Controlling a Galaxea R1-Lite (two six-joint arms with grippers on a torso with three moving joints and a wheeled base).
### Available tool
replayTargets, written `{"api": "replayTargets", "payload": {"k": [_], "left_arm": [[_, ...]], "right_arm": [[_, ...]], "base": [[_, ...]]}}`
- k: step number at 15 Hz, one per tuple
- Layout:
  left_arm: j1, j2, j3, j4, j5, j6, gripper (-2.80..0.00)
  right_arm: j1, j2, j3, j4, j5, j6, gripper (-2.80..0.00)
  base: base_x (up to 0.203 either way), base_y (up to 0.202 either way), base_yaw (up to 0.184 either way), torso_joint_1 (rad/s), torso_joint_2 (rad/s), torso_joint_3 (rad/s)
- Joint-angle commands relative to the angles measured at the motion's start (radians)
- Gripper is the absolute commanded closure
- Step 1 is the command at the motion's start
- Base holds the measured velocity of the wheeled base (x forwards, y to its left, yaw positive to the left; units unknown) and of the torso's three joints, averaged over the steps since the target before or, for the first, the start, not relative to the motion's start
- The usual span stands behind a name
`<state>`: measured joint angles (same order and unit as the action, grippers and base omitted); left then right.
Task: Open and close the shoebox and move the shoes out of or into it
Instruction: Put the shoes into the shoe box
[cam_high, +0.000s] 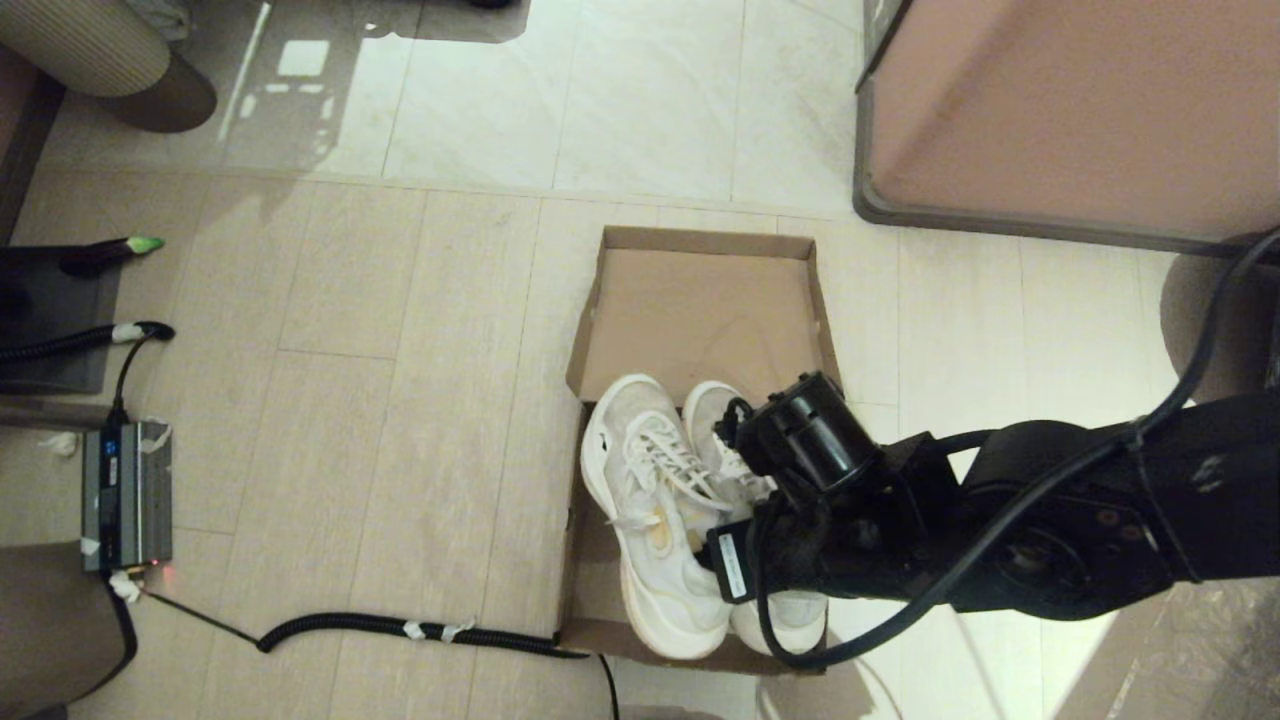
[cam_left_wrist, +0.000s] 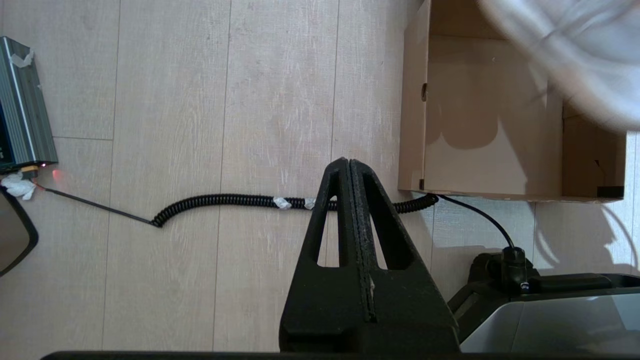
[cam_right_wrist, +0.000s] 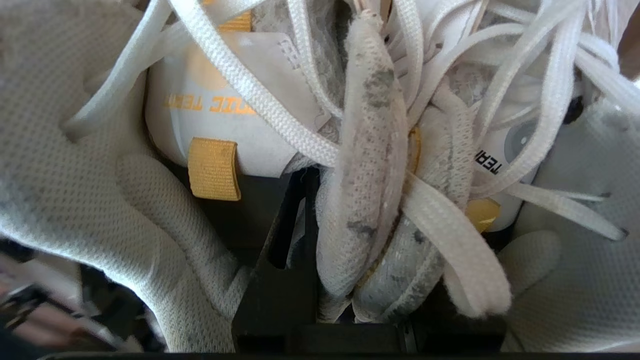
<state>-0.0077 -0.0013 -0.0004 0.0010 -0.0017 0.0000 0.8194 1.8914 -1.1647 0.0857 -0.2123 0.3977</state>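
Note:
The brown cardboard shoebox stands on the floor with its lid flipped back flat. In the left wrist view its inside is bare, with shoe shadows on it. The two white mesh shoes hang side by side over the box, toes toward the lid. My right gripper is shut on the inner collars of both shoes, pinched together; in the head view my wrist covers it. A blurred shoe shows above the box. My left gripper is shut on nothing, over the floor left of the box.
A coiled black cable runs across the floor from a grey electronics unit to the box's near left corner. A large pinkish-brown cabinet stands at the far right. A beige ribbed cushion is at the far left.

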Motion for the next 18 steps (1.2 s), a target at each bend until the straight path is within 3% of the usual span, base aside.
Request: {"api": "replayTargets", "payload": {"k": [1,4,11,18], "left_arm": [[0.000,0.000,0.000,0.001,0.000,0.000,0.00],[0.000,0.000,-0.001,0.001,0.000,0.000,0.00],[0.000,0.000,0.000,0.001,0.000,0.000,0.00],[0.000,0.000,0.000,0.001,0.000,0.000,0.00]], "right_arm": [[0.004,0.105,0.004,-0.046,-0.014,0.003,0.00],[0.004,0.211,0.002,-0.126,-0.043,0.002,0.00],[0.003,0.350,-0.006,-0.309,-0.194,0.019,0.00],[0.003,0.377,-0.013,-0.316,-0.217,0.077,0.00]], "base": [[0.000,0.000,0.000,0.000,0.00,0.000],[0.000,0.000,0.000,0.000,0.00,0.000],[0.000,0.000,0.000,0.000,0.00,0.000],[0.000,0.000,0.000,0.000,0.00,0.000]]}}
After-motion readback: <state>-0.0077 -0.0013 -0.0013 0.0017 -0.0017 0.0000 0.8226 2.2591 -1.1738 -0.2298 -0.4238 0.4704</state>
